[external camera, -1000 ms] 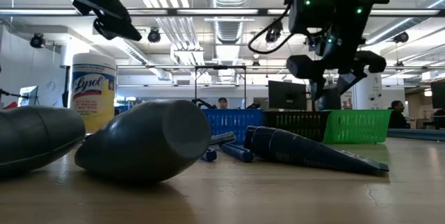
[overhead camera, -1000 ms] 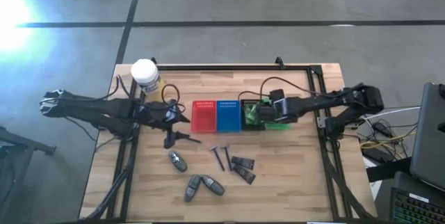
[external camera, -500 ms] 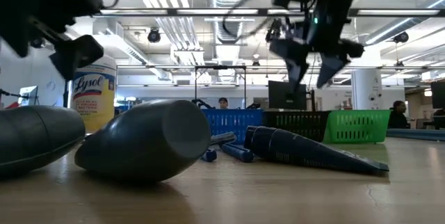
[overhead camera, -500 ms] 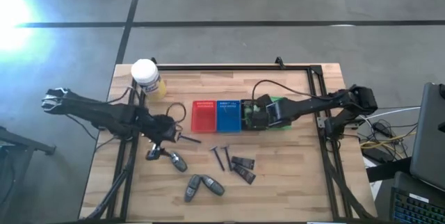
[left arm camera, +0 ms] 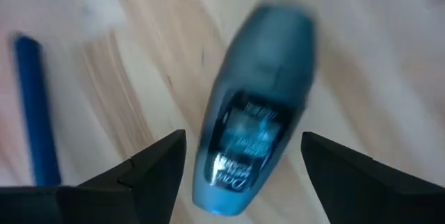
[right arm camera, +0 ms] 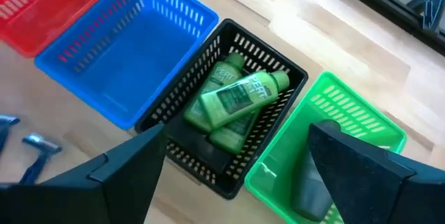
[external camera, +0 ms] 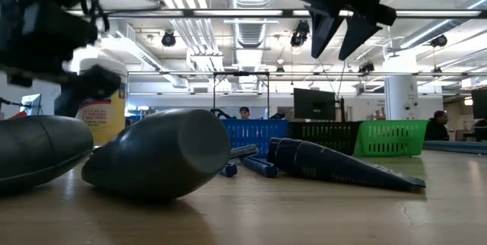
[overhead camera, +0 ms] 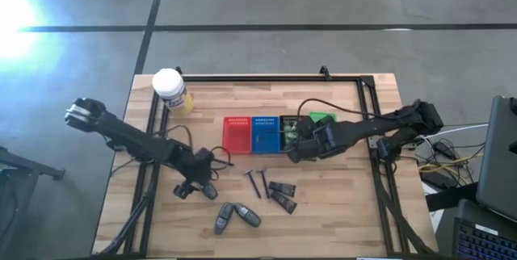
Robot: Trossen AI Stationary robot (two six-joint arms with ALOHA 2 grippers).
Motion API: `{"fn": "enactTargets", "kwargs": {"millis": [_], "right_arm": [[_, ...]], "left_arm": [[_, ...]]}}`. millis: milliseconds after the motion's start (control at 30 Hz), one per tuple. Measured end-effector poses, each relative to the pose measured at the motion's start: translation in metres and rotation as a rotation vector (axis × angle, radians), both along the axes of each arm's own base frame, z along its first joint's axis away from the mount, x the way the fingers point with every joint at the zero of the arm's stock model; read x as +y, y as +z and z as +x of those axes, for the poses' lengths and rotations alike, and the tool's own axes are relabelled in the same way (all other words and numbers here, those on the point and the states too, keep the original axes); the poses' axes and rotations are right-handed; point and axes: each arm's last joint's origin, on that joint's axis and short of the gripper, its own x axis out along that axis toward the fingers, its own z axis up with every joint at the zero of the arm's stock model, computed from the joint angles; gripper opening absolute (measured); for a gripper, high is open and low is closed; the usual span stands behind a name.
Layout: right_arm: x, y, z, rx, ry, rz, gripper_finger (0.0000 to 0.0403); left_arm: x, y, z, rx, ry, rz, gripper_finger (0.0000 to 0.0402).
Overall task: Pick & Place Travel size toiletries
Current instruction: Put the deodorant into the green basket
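Left gripper (overhead camera: 196, 186) hangs over the lone grey oval tube (overhead camera: 208, 186) near the table's left-front, fingers spread with the tube (left arm camera: 256, 106) lying between them in the wrist view; nothing pinched yet. Two more grey tubes (overhead camera: 237, 216) lie farther front, blue razors (overhead camera: 258, 181) and dark packets (overhead camera: 282, 195) to their right. Right gripper (overhead camera: 300, 148) hovers just in front of the black basket (right arm camera: 278, 65), jaws wide and empty; green tubes (right arm camera: 236, 99) lie inside that basket. To do this grasp well, judged: centre the fingers across the tube's narrow width, descend squarely, close gently, since the rounded body could squirt sideways.
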Motion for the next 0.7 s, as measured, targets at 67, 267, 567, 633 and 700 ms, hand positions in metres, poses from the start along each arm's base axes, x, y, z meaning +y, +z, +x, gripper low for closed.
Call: {"fn": "enactTargets", "kwargs": {"millis": [67, 267, 567, 633, 700], "right_arm": [[0.003, 0.002, 0.000, -0.004, 0.011, 0.001, 0.0338], [0.011, 0.001, -0.003, 0.002, 0.016, 0.005, 0.0330], [0.020, 0.000, -0.005, -0.006, 0.027, 0.019, 0.0320], [0.021, 0.001, -0.005, -0.011, 0.031, 0.024, 0.0316], [0.022, 0.003, -0.004, -0.018, 0.036, 0.041, 0.0311]], "left_arm": [[0.000, -0.010, 0.002, 0.052, -0.010, 0.029, 0.0289], [-0.002, -0.029, 0.009, 0.134, 0.009, 0.069, 0.0289], [-0.004, -0.025, 0.017, 0.089, 0.034, 0.052, 0.0238], [-0.004, -0.024, 0.017, 0.077, 0.037, 0.053, 0.0210], [-0.003, -0.022, 0.017, 0.068, 0.054, 0.045, 0.0184]]}}
